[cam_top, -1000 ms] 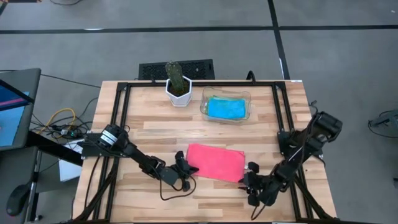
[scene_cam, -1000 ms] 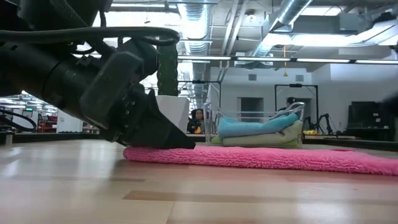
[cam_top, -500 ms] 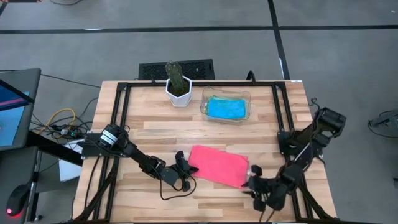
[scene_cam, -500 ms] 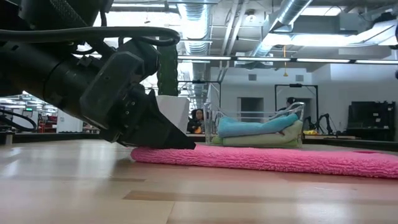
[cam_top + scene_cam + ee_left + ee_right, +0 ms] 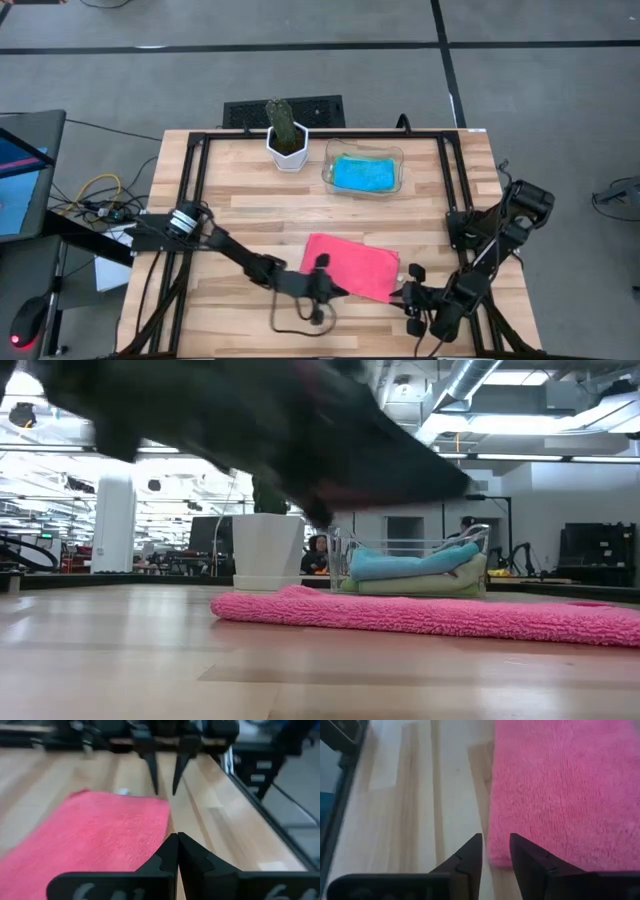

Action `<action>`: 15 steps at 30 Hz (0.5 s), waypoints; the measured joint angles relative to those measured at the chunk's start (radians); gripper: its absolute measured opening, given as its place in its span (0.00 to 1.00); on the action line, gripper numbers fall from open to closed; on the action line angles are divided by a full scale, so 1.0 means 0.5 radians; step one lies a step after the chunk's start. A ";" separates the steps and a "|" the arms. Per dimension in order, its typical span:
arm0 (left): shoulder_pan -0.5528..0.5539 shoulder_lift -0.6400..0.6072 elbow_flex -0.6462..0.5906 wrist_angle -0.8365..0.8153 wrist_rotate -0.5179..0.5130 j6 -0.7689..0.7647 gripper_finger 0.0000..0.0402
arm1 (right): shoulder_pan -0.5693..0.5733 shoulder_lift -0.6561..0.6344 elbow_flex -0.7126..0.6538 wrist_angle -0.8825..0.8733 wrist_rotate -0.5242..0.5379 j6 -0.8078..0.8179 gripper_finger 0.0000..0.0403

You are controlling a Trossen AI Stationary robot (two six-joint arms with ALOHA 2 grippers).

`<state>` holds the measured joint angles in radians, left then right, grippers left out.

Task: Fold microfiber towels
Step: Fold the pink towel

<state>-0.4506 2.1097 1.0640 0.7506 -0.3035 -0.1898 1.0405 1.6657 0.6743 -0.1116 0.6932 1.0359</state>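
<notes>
Right hand [image 5: 495, 851] partly open, straddling pink towel [image 5: 350, 265] corner edge, nothing gripped, left hand [image 5: 177, 851] fully closed, empty, over middle of towel's near long edge

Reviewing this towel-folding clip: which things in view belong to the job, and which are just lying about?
Part of the job:
- pink towel, flat on the table
- blue towel in the clear tray
- green towel beneath it
- left gripper, shut, over the pink towel
- right gripper at its corner

Lying about:
- clear tray
- potted cactus
</notes>
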 joint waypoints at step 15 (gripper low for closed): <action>0.091 0.399 0.395 -0.227 0.007 0.010 0.00 | 0.001 0.243 0.011 0.099 -0.066 0.115 0.39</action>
<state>-0.4050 2.3094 1.2613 0.6373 -0.3000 -0.1850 1.0409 1.7871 0.6800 -0.0622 0.6600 1.0935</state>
